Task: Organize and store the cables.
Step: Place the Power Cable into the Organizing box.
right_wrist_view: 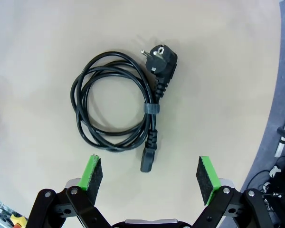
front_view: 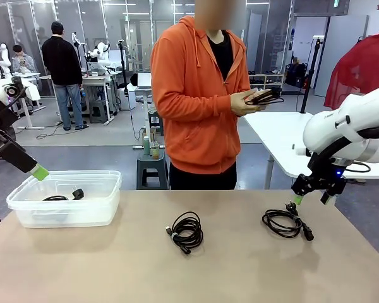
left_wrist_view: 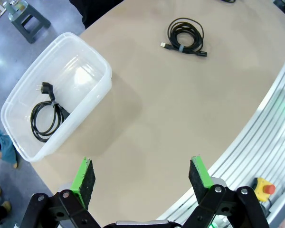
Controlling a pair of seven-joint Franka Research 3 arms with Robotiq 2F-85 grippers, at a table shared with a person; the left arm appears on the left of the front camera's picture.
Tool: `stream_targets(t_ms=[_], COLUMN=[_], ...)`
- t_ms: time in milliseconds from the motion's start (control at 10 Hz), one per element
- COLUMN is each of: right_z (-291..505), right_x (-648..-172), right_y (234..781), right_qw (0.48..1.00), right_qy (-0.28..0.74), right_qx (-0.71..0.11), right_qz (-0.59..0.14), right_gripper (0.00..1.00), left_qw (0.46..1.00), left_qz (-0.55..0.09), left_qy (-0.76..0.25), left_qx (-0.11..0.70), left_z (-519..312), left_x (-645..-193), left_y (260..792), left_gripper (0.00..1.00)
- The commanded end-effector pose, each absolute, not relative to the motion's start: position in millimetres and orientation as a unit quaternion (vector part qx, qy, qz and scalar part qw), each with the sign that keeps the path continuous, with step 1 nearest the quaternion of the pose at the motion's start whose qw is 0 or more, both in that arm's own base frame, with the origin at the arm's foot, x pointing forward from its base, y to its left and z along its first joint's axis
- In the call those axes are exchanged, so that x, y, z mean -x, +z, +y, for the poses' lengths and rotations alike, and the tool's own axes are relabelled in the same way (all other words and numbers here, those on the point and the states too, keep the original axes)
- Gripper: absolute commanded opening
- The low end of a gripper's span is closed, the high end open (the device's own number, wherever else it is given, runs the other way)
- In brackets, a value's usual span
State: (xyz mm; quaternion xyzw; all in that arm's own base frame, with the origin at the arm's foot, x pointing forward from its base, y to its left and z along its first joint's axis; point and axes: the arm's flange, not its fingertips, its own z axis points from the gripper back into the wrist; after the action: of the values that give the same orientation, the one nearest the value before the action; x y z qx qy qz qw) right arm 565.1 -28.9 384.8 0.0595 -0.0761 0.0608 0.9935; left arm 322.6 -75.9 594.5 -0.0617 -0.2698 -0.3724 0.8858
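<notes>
A smooth tan table (front_view: 114,271) runs across the room, with a clear rectangular plastic tub (front_view: 63,218) at its left end. At the far side stands a person in an orange zip hoodie (front_view: 196,107) over a black top. Behind them are a small grey stool (front_view: 153,169) carrying a few bottles (front_view: 150,146) and a white table (front_view: 278,136). Farther back, a person in a black jacket and jeans (front_view: 62,63) faces away.

Bright even light, soft shadows, sharp focus, wide-angle bending at edges
</notes>
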Motion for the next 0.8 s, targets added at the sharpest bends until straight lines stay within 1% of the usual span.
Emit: stream_targets(t_ms=[0, 400, 700], right_z=[-25, -16, -5], right_x=[-585, -603, -606], right_y=[371, 339, 314], right_qw=[0.995, 0.996, 0.998], right_qy=[0.043, 0.023, 0.023], right_qx=[-0.053, -0.064, -0.051], right_qz=[-0.073, -0.057, -0.042], right_gripper=[1.00, 1.00, 1.00], left_qw=[0.886, 0.886, 0.886], left_qz=[-0.270, -0.270, -0.270], left_qy=[-0.373, -0.373, -0.373], left_qx=[0.062, 0.062, 0.062], left_z=[-76, -76, -76], left_x=[-322, -322, -322], left_y=[595, 595, 595], left_gripper=[1.00, 1.00, 1.00])
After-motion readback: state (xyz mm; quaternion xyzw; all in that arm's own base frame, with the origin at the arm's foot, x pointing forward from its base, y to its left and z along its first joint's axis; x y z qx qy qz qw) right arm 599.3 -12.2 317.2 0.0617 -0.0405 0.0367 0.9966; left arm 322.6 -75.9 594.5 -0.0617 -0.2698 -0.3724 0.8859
